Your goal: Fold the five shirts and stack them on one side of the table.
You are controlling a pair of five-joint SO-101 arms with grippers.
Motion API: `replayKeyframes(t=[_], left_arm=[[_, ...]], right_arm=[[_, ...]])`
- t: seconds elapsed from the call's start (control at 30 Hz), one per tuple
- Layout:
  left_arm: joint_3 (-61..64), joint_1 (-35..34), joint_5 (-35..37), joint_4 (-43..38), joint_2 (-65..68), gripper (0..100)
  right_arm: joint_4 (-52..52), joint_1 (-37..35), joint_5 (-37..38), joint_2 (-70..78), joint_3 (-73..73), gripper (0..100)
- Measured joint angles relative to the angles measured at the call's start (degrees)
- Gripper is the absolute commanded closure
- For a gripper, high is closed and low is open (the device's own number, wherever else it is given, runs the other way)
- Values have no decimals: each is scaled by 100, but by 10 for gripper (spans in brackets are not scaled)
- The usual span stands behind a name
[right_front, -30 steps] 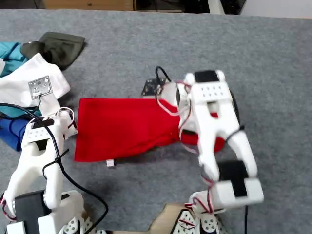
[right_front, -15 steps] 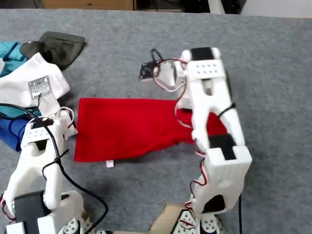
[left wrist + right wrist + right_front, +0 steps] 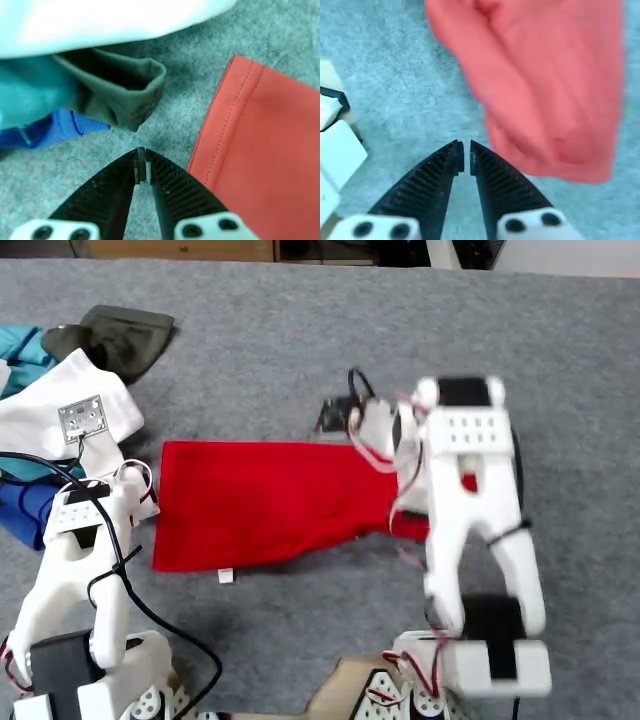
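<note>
A red shirt [image 3: 260, 502] lies spread flat mid-table; its left hem [image 3: 260, 150] shows in the left wrist view and its bunched right end [image 3: 545, 85] in the right wrist view. My left gripper [image 3: 141, 167] is shut and holds nothing, low over the grey cloth just off that left hem, beside the pile. My right arm [image 3: 465, 455] stands over the shirt's right end. The right gripper [image 3: 464, 155] is shut on nothing, over bare cloth just short of the red fold.
At the far left a pile holds a white shirt [image 3: 70, 415], a teal one [image 3: 20, 345], a blue one [image 3: 25, 505] and an olive one [image 3: 125, 335]. The olive [image 3: 125, 95] and blue [image 3: 55, 130] shirts lie close before my left gripper. Grey cloth covers the table [image 3: 560, 350].
The right arm moved a little farther out, then came back a little to the right and nearer over the shirt's right end. The left arm and the red shirt's left part stayed put.
</note>
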Motion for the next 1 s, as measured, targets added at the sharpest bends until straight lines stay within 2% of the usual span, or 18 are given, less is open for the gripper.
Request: replayKeyframes(t=[0.17,0.3,0.47,0.8,1.0], left_arm=[[0,0,0,0,0,982],[0,0,0,0,0,982],[0,0,0,0,0,982],[0,0,0,0,0,982],[0,0,0,0,0,982]], right_arm=[[-1389,-255,-97,-299,1873,938],[-2224,-343,-448,273,1987,938],[-2356,-352,-835,1169,905,938],[-2207,-352,-897,2198,-1354,937],[-2057,-352,-1486,3121,-2198,940]])
